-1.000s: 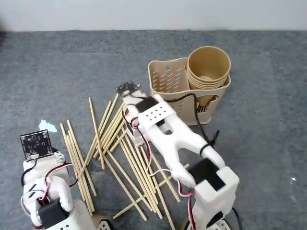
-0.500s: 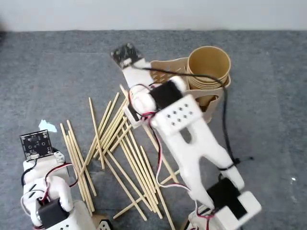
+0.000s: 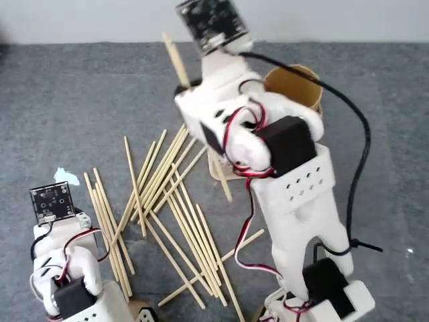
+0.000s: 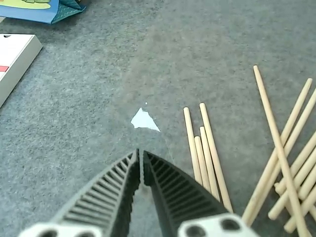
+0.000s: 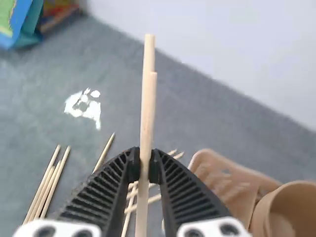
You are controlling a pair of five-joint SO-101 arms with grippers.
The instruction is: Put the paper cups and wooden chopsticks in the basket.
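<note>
Swinging up off the grey carpeted worktop [image 3: 80,100], the white right arm now stands high over the beige perforated plastic basket [image 5: 217,170], where the stacked tan paper cups [image 3: 305,80] already sit. The right end effector [image 5: 142,160] is clenched on two pale wooden chopsticks [image 5: 147,89], lifted clear of the scattered loose chopsticks [image 3: 171,201]. Dropping them into the basket looks like the next step. The left end effector [image 4: 140,159] rests closed and empty.

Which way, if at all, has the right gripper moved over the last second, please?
Yes. The right gripper has lifted off the scattered chopsticks and swung toward the table's far edge, now well above the paper cups, carrying raised chopsticks.
</note>
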